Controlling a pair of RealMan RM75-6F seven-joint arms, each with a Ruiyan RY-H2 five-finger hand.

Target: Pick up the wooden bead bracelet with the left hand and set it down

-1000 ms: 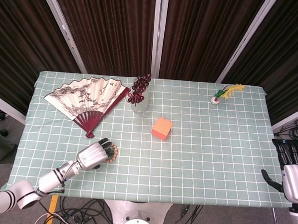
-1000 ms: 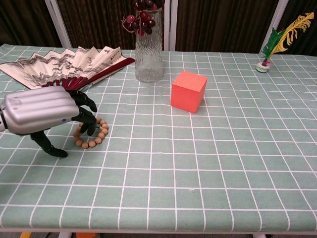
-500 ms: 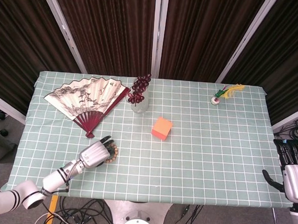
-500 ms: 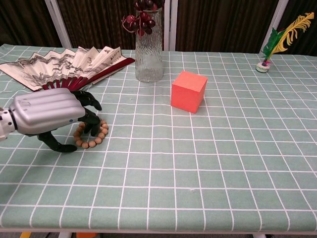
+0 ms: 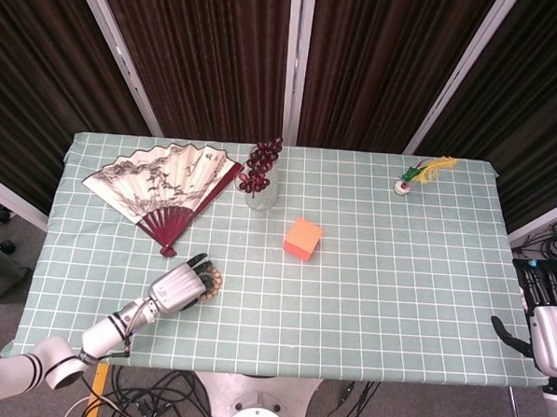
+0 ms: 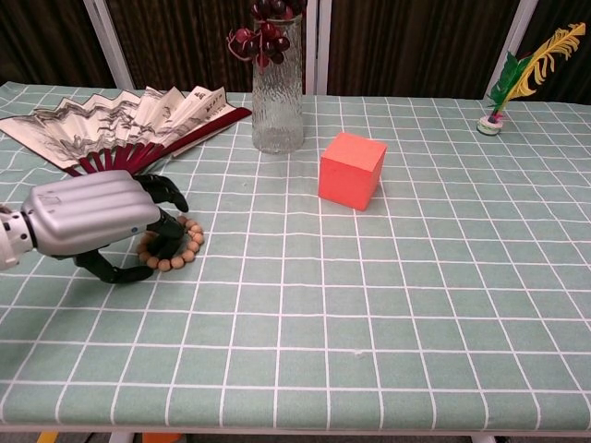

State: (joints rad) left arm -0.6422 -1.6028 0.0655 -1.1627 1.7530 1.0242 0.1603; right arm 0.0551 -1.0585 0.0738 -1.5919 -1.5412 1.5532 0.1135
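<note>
Left hand [image 6: 92,217] dropped lower – fingers curl onto bracelet [image 6: 182,254].

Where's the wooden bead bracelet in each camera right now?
Head view: bracelet lower left of centre, at the left hand fingertips.
Chest view: bracelet at left, partly under the left hand.
Shared landmark: the orange cube, up and to its right.

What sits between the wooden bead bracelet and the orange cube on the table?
Nothing: in the chest view only bare checked green tablecloth separates the wooden bead bracelet from the orange cube. The head view agrees.
</note>
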